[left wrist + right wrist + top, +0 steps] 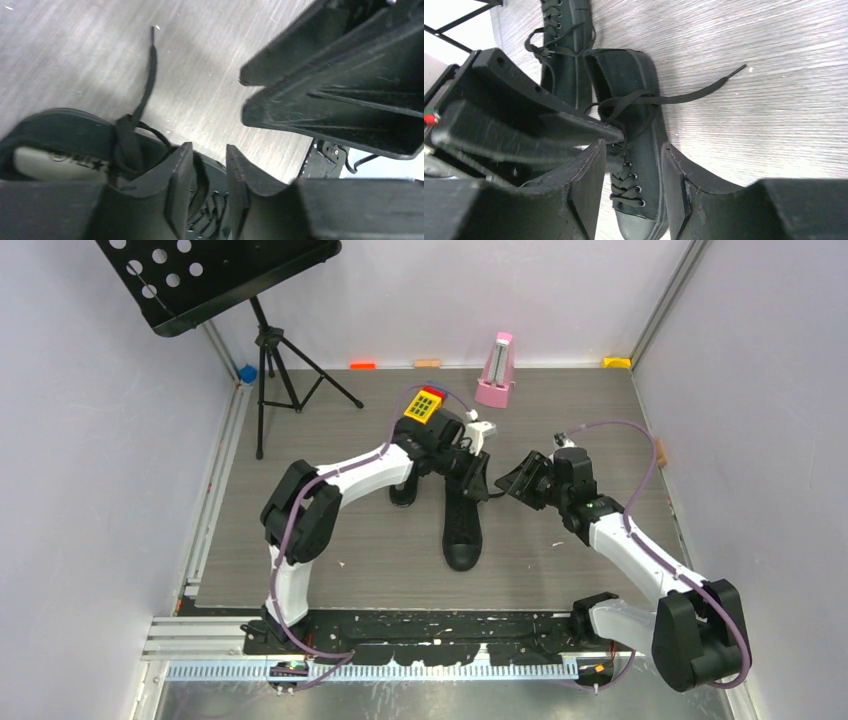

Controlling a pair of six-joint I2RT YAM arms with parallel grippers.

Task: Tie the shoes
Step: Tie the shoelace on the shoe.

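Note:
Two black shoes stand side by side on the grey mat. The right-hand shoe point(462, 532) points its toe at the arms, and the other shoe point(404, 490) is half hidden under the left arm. My left gripper point(480, 480) hovers over the right-hand shoe's opening point(55, 137), open with a narrow gap point(210, 155) that holds nothing. A loosely knotted lace point(146, 80) trails onto the mat. My right gripper point(516, 483) faces the left one from the right. It is open point(631, 160) beside that shoe point(636, 105), with one lace end point(704, 92) lying free and the second shoe point(566, 55) beyond.
A black music stand point(225, 275) on a tripod stands at the back left. A pink metronome point(495, 370) sits by the back wall, and a yellow keypad point(424, 405) lies just behind the left wrist. Small coloured blocks point(363, 365) line the wall.

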